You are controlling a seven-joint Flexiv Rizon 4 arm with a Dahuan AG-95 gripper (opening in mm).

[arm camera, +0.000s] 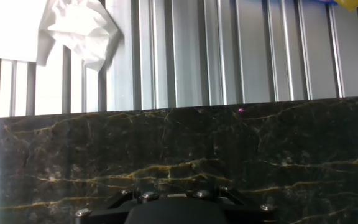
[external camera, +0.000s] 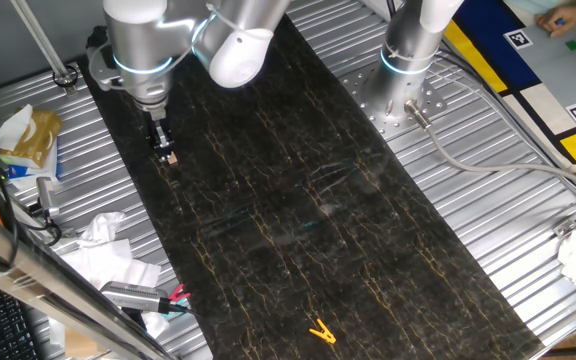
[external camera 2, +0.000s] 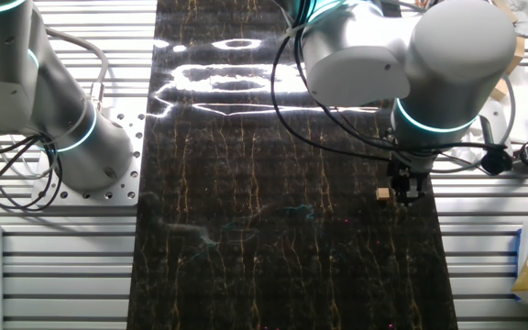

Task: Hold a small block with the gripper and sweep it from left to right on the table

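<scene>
The small tan block [external camera: 171,157] rests on the dark veined table [external camera: 298,200] near its left edge. My gripper [external camera: 164,150] hangs straight down over that spot, with its black fingertips right beside the block. In the other fixed view the block [external camera 2: 383,193] lies just left of the gripper [external camera 2: 408,194], outside the fingers and very close to them. I cannot tell whether they touch. The fingers look narrow and dark, and the gap between them does not show. The hand view shows only the gripper's black housing [arm camera: 173,208] over the table [arm camera: 179,149]; the block and fingertips are hidden there.
A yellow clip [external camera: 321,331] lies at the table's near end. A second upright silver arm [external camera: 408,50] stands on the ribbed metal beside the table and also shows in the other fixed view [external camera 2: 62,137]. Crumpled white paper [external camera: 103,245] and clutter lie left of the table.
</scene>
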